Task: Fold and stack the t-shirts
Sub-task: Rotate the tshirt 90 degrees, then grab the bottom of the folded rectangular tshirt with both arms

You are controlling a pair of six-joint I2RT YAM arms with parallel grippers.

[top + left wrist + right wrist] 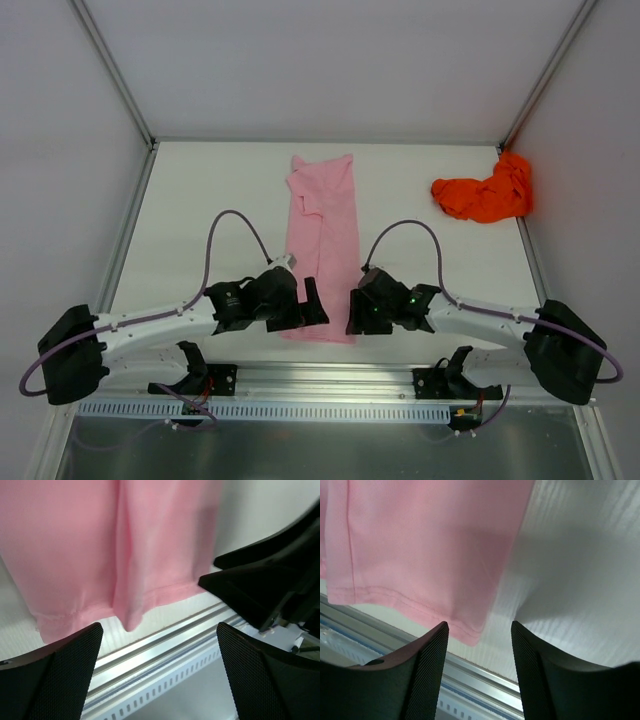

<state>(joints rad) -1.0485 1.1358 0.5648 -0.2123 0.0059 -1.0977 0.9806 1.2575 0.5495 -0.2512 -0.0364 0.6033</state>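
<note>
The pale pink t-shirt (322,240) lies folded into a long narrow strip down the middle of the white table, its hem toward the near edge. My left gripper (314,302) hovers at the hem's left corner, and my right gripper (356,310) at its right corner. In the left wrist view the pink hem (100,545) lies flat beyond my left gripper (160,650), which is open wide and holds nothing. In the right wrist view the hem corner (420,540) lies just past my right gripper (480,655), open and holding nothing. The orange-red t-shirt (485,195) sits crumpled at the back right.
An aluminium rail (320,385) runs along the near table edge, close under both grippers (165,645). Grey enclosure walls with metal posts (120,80) close the table at left, back and right. The right arm's black body (260,590) shows in the left wrist view.
</note>
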